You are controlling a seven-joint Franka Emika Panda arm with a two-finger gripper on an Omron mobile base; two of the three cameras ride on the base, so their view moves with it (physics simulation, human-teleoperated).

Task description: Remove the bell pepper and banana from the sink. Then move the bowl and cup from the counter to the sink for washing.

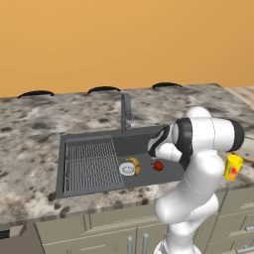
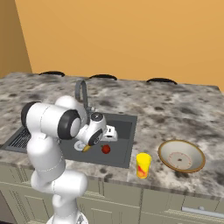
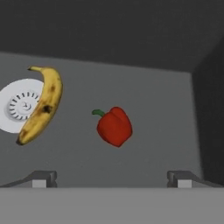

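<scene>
Red and glossy, the bell pepper (image 3: 114, 126) sits on the floor of the sink (image 3: 166, 109), just beside the banana (image 3: 42, 105) lying across the drain (image 3: 17, 111). The gripper (image 3: 111, 177) hangs above with its 2 fingers spread wide, holding nothing. Light but probably slick and rounded, the pepper looks best pinched across its broad middle. On the counter (image 2: 175, 109) wait the cup (image 2: 143, 165) and bowl (image 2: 182, 155).
</scene>
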